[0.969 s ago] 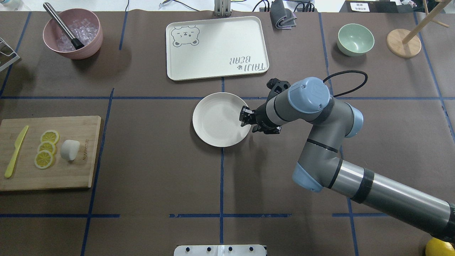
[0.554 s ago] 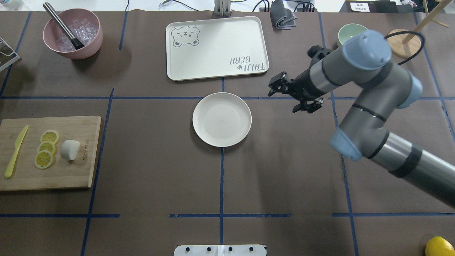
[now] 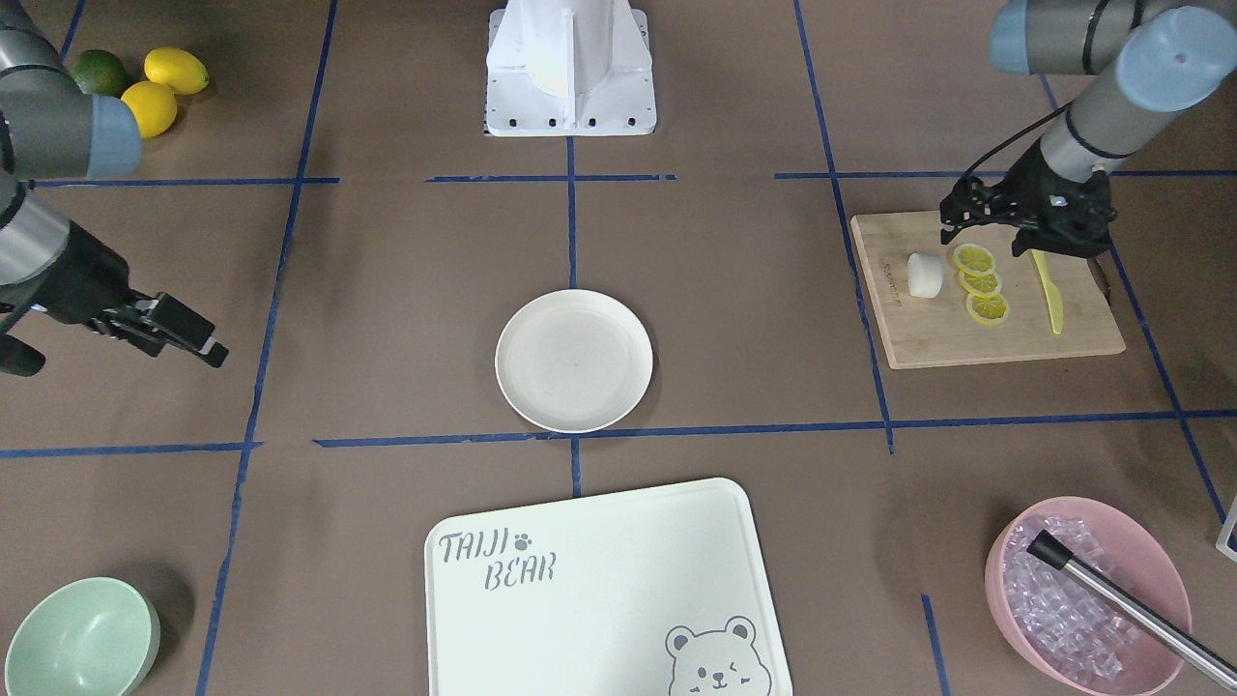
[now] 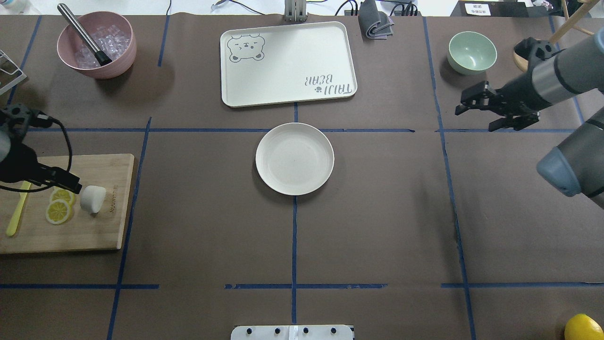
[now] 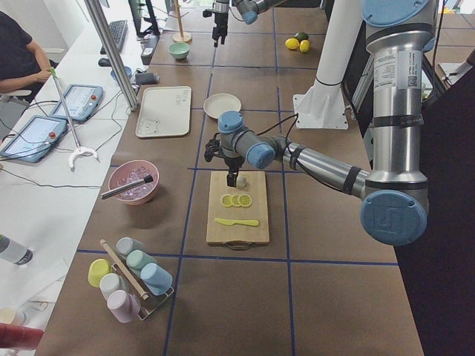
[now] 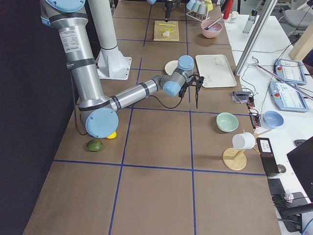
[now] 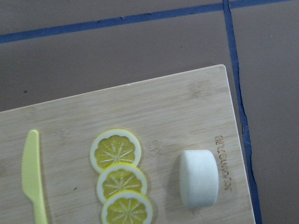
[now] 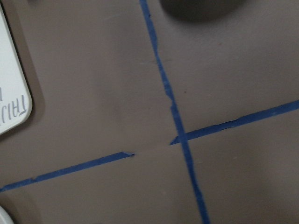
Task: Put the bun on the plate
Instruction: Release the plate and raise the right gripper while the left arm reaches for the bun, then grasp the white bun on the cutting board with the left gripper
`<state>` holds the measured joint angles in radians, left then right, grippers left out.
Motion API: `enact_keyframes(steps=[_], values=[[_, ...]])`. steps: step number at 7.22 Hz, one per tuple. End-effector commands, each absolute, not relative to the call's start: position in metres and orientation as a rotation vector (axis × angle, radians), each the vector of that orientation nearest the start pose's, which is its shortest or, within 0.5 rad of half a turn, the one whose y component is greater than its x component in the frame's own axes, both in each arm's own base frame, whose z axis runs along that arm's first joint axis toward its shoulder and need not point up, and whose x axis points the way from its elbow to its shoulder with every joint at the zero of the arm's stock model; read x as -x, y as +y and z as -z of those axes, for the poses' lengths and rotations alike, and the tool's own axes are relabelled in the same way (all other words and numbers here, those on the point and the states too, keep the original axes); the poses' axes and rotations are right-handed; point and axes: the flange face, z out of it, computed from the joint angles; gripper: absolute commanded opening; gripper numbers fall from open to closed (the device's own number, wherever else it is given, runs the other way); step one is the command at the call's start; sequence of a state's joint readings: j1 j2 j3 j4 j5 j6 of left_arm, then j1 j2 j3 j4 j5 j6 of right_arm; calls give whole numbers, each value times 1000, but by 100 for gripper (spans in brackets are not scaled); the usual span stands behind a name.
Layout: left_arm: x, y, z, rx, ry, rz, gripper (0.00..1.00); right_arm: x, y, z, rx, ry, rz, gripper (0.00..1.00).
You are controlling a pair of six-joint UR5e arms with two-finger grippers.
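Plainly, tray (image 4: pixel 288 63) says "TAIJI BEAR"; left tool (image 4: pixel 71 181), right tool (image 4: pixel 465 106): open.

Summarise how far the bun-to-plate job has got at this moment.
Done: nothing on the round off-white plate yet. In hand: the left gripper hovers beside the small white bun on the bamboo cutting board, gripping nothing. Left: grasp, carry, set down.
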<state>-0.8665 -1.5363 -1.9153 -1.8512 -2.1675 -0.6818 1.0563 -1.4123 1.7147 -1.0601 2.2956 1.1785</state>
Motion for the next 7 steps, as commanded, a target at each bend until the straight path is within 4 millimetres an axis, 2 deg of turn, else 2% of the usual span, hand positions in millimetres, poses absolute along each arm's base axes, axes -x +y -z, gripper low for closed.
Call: enact_keyframes(steps=[1, 2, 3, 4, 5, 7], values=[[-299, -423, -497, -75, 807, -218, 100, 174, -520, -484, -58, -971, -236, 100], [-302, -424, -506, -70, 808, -217, 100, 176, -519, -484, -56, -969, -235, 100], [-303, -424, -507, -57, 809, -195, 100, 176, -519, -483, -56, -971, -233, 100], [-317, -415, -506, -34, 810, -195, 99, 176, -519, -483, -56, -971, -233, 100], [-318, -414, -506, -34, 810, -198, 92, 176, -520, -482, -57, -972, -233, 100], [-318, -413, -512, -28, 800, -202, 58, 177, -519, -483, -55, -971, -232, 100]])
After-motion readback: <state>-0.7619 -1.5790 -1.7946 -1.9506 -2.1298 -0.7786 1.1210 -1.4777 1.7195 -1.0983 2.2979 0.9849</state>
